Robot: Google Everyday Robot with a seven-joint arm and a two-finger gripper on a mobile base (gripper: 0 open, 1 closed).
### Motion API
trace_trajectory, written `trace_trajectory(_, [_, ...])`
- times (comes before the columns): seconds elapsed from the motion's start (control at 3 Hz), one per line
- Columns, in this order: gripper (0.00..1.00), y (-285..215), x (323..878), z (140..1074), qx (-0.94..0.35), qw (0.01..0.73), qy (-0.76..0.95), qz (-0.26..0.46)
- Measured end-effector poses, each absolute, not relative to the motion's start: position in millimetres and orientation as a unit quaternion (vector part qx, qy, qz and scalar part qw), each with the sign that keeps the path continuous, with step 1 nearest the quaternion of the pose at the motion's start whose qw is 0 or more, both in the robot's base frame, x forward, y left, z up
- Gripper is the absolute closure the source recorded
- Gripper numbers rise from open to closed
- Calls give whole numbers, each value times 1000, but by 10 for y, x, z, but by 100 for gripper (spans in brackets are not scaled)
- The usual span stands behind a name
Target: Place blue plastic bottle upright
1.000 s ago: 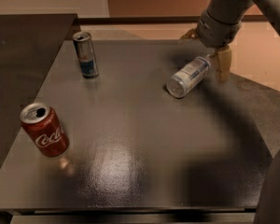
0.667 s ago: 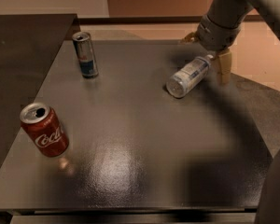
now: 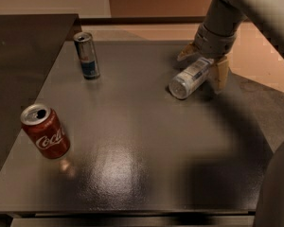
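Robot gripper [image 3: 204,64] hangs low over the far right of the dark table [image 3: 146,126], its two fingers [image 3: 221,74] spread wide and straddling the blue plastic bottle [image 3: 188,78]. The bottle lies on its side, aslant. One round end points toward the near left, and the other end is tucked between the jaws, beneath the wrist of the grey arm [image 3: 222,22]. From where one stands, the jaws look parted wider than the bottle and appear to hold nothing yet. Whether either pad brushes the plastic cannot be told.

The step in hand looks like the grasp. To do it well, the jaws should close squarely across the body rather than near its tip, since a light, round bottle is likely to roll or squirt out of an off-centre pinch. The grip needs to be firm enough to hold through the tilt, yet gentle on thin plastic. Once lifted, the bottle should be turned until its base faces the table, then set down flat before release.

A slim blue-silver can [image 3: 87,56] stands well apart at the far left. A red Coca-Cola can [image 3: 45,131] stands near the front left edge. Neither is in the way.
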State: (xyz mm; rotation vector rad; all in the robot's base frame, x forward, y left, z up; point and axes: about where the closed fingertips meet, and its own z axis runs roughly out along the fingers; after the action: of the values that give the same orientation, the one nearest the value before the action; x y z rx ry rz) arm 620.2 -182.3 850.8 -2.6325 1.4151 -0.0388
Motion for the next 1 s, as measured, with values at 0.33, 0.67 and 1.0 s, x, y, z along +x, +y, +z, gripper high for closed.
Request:
trace_trajectory(0.33, [41,-1801,6191,8470,-886,63,460,-13])
trace_trajectory(0.67, [64,-1781,6191,8509,-891,61,449,-18])
trace_trajectory(1.0, [87,-1770,6152,8638,-897,81,432,-48])
